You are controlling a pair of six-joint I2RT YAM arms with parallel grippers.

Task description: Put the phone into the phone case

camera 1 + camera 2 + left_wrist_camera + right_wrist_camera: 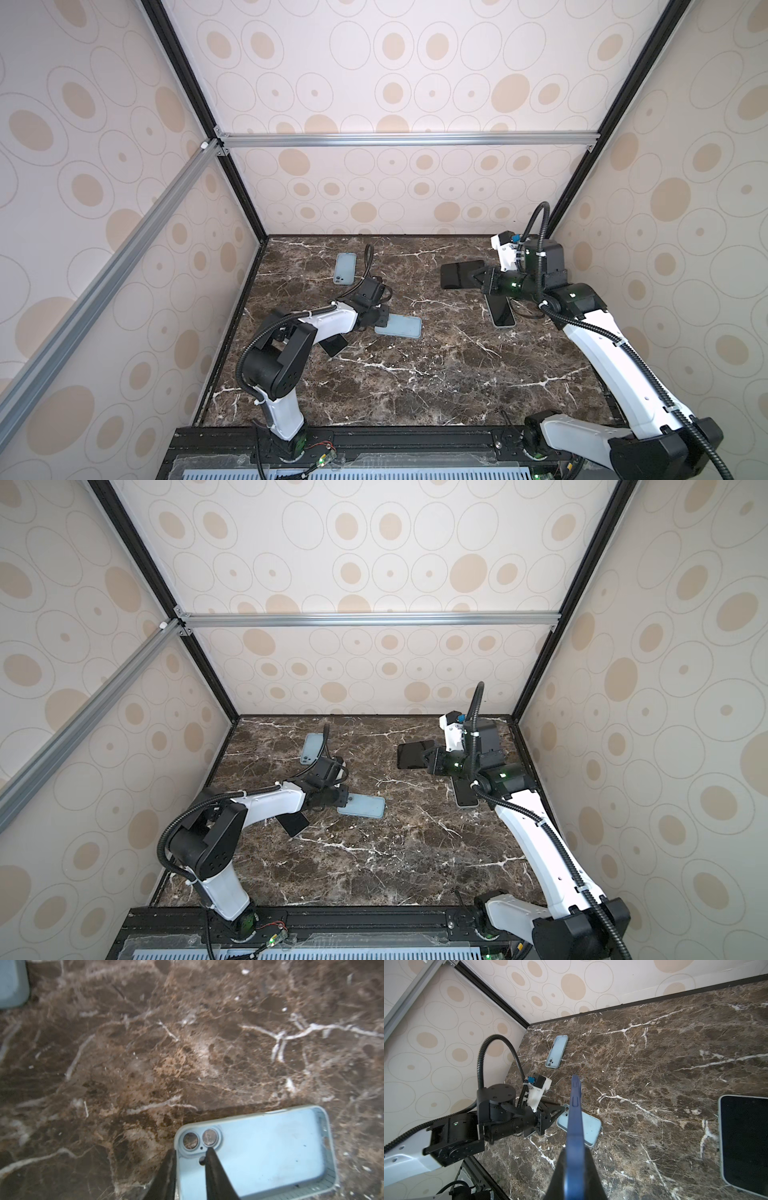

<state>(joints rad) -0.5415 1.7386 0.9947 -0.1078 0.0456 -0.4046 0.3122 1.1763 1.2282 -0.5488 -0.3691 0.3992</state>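
Observation:
A light blue phone case (401, 326) (259, 1147) lies open side up on the marble table. My left gripper (380, 318) (190, 1150) is open at its camera end. One finger stands outside the end wall and the other inside the case, apart from the wall. My right gripper (473, 276) (574, 1153) is shut on a dark blue phone (575, 1105) (457, 274), held edge-up above the table at the back right. A black phone (503, 311) (745, 1142) lies screen up below the right wrist.
A second light blue case (344, 268) (556, 1052) lies at the back left near the wall. Another black phone (336, 345) lies partly under the left forearm. Patterned walls close in the table (415, 386) on three sides.

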